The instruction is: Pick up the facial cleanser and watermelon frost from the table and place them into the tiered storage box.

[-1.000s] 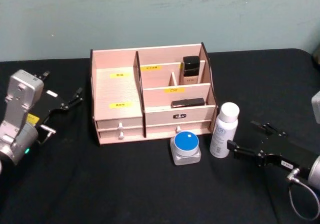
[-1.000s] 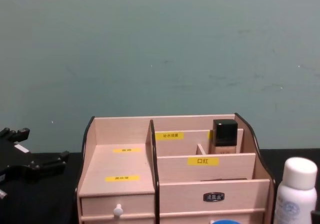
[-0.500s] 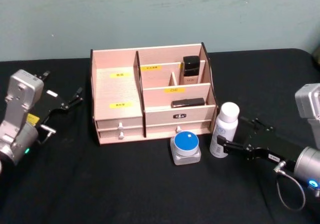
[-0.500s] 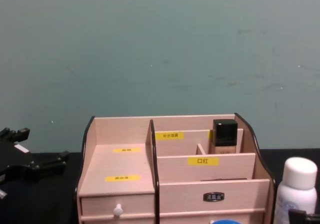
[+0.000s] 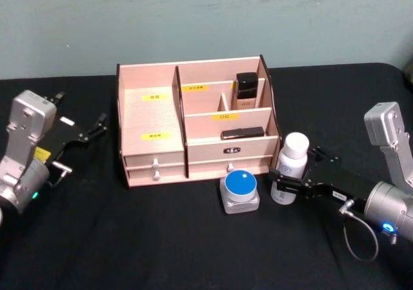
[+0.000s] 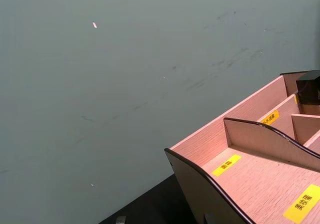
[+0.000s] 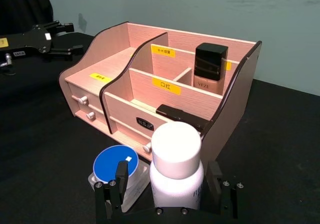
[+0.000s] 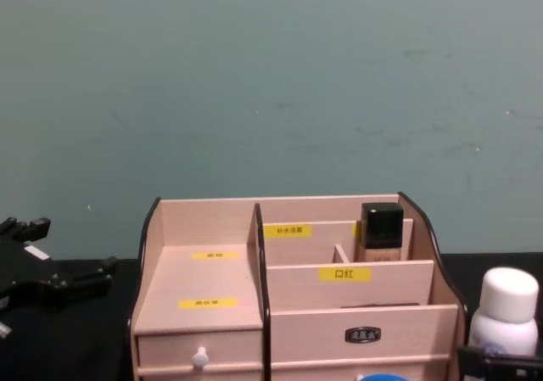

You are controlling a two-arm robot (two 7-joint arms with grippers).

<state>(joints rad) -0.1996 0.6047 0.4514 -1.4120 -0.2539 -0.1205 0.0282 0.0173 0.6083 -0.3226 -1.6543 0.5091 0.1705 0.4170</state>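
Note:
The facial cleanser (image 5: 292, 166), a white bottle with a rounded cap, stands on the black table just right of the tiered storage box (image 5: 150, 115). My right gripper (image 5: 295, 171) is open, with one finger on each side of the bottle's body. The right wrist view shows the facial cleanser (image 7: 176, 166) between the fingers (image 7: 120, 180), with gaps on both sides. The watermelon frost (image 5: 239, 188), a blue-lidded jar, sits in front of the box, left of the bottle. My left gripper (image 5: 82, 132) rests open, left of the box.
A black-capped beige bottle (image 5: 246, 88) stands in the box's rear right compartment, and a dark flat item (image 5: 242, 133) lies in the tier below. The box's left compartment (image 8: 204, 279) holds nothing. A teal wall rises behind the table.
My right gripper has moved left until its fingers straddle the facial cleanser. The bottle, the jar and my left arm have stayed put.

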